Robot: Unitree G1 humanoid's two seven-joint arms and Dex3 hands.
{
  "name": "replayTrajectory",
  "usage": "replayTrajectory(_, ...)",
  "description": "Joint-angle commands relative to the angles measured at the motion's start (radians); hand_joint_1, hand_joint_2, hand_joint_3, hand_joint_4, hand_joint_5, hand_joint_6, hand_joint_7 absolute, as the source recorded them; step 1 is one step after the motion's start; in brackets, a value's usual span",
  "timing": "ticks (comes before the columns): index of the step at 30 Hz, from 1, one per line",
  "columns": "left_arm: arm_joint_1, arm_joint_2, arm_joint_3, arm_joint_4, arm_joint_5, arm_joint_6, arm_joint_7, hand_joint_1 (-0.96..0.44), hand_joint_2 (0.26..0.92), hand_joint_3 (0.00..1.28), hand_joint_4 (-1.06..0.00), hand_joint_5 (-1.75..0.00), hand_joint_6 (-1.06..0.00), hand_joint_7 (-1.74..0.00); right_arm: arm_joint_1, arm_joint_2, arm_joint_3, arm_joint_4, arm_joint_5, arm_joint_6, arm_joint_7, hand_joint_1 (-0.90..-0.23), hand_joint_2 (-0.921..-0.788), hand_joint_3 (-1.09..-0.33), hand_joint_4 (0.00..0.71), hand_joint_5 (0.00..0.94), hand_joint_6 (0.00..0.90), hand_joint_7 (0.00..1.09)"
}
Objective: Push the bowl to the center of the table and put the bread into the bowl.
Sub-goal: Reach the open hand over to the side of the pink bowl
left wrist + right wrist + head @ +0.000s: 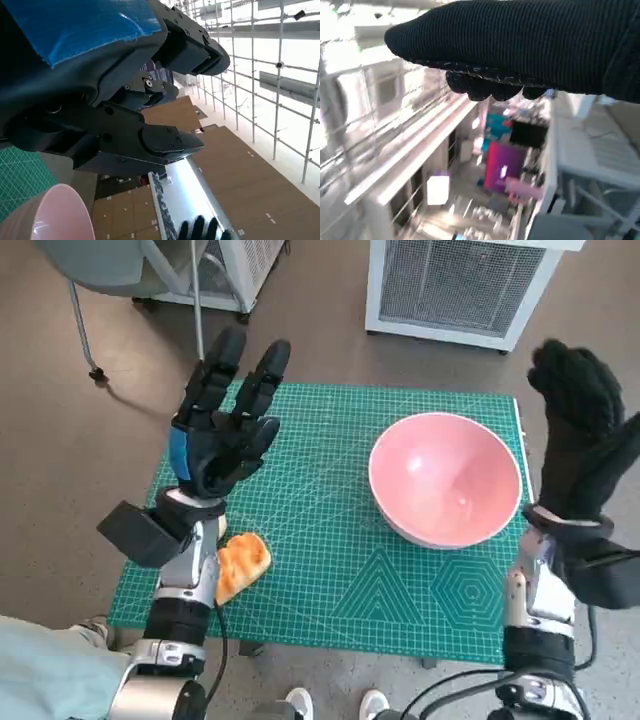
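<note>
Bowl point(446, 480) first: the pink bowl sits upright on the right part of the green cutting mat point(330, 570), close to the mat's right edge and well off the middle. Bread point(241, 565), a small orange-brown piece, lies on the near left of the mat, partly hidden behind the left forearm, with its long axis running roughly from near-left to far-right.

The right hand point(578, 425), in its black glove, is raised just beyond the bowl's right rim, fingers up and loosely together, holding nothing and, as far as the head view shows, not touching the bowl. It stands on the side the bowl must be pushed away from, so it looks the better placed of the two for a leftward push toward the center. The left hand point(225, 420) hovers over the far left of the mat, fingers spread and empty, with the bread lying nearer to the robot than the hand itself, close by the wrist. The left wrist view catches only the bowl's rim at its corner.
</note>
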Motion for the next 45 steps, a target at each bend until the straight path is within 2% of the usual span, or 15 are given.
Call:
replayTrajectory(1,-0.001,0.0,0.004,-0.003,0.004,-0.007,0.003,-0.1,0.921,0.21,-0.5,0.0,-0.55,-0.01,0.018,-0.013,-0.033,0.129,0.003,-0.025,-0.022,-0.495,-0.921,-0.725,0.304,0.02,-0.001,0.64)
replayTrajectory(4,0.002,0.0,0.004,-0.009,0.002,-0.001,0.002,-0.11,0.921,0.21,-0.5,0.0,-0.55,-0.01,0.017,-0.012,-0.043,0.18,0.004,-0.038,-0.031,-0.495,-0.921,-0.731,0.294,0.014,-0.001,0.63)
replayTrajectory(11,0.008,0.002,0.004,-0.024,0.003,0.011,0.008,-0.11,0.921,0.2,-0.5,0.0,-0.55,-0.01,-0.006,-0.017,-0.057,0.357,-0.011,-0.041,-0.075,-0.442,-0.921,-0.77,0.286,0.008,-0.001,0.62)
replayTrajectory(19,0.008,0.006,0.003,-0.028,0.006,0.02,0.009,-0.12,0.921,0.21,-0.5,0.0,-0.55,-0.01,-0.046,0.004,-0.051,0.512,-0.006,0.03,-0.098,-0.443,-0.921,-0.787,0.289,0.008,0.003,0.61)
replayTrajectory(27,0.011,0.013,0.003,-0.038,0.003,0.031,0.002,-0.12,0.921,0.2,-0.5,0.0,-0.55,-0.01,-0.075,0.017,-0.043,0.573,-0.002,0.105,-0.077,-0.441,-0.921,-0.805,0.283,0.002,0.03,0.56)
replayTrajectory(45,0.036,0.034,0.01,-0.071,-0.008,0.052,-0.01,-0.12,0.921,0.2,-0.5,0.0,-0.55,-0.01,-0.14,0.063,-0.009,0.64,-0.021,0.172,-0.029,-0.446,-0.921,-0.804,0.278,0.005,0.074,0.47)
